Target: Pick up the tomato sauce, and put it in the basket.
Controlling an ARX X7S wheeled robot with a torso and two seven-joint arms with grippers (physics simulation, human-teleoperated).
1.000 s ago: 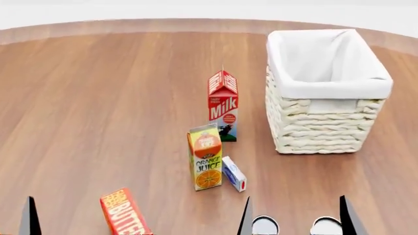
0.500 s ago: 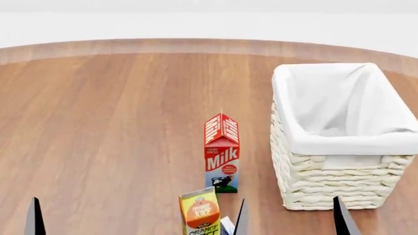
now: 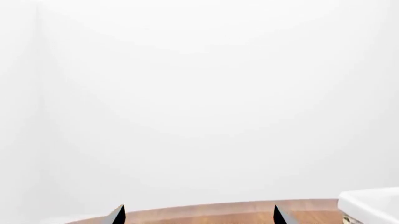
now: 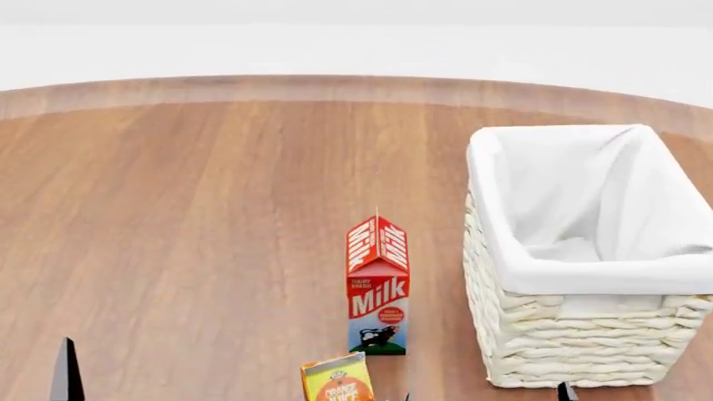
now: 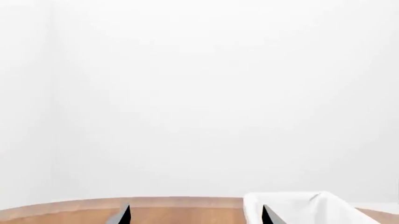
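The tomato sauce is out of view in all current frames. The cream-white wicker basket [image 4: 579, 334] with a white cloth liner stands at the right of the wooden table; it looks empty. Its liner rim also shows in the left wrist view [image 3: 371, 205] and the right wrist view [image 5: 299, 207]. My left gripper [image 3: 198, 215] is open and empty, with only the fingertips showing. My right gripper [image 5: 195, 215] is open and empty too. In the head view, one left fingertip [image 4: 67, 372] and one right fingertip [image 4: 566, 392] peek in at the bottom edge.
A red-and-white milk carton [image 4: 378, 284] stands upright left of the basket. The top of an orange juice carton [image 4: 337, 380] shows at the bottom edge. The round wooden table [image 4: 200, 209] stretches away to the left and back, with a white wall beyond.
The head view has tilted upward, so everything slid down the picture. The two can lids, the butter box and the small white box have left the view at the bottom; the gripper fingertips are nearly gone.
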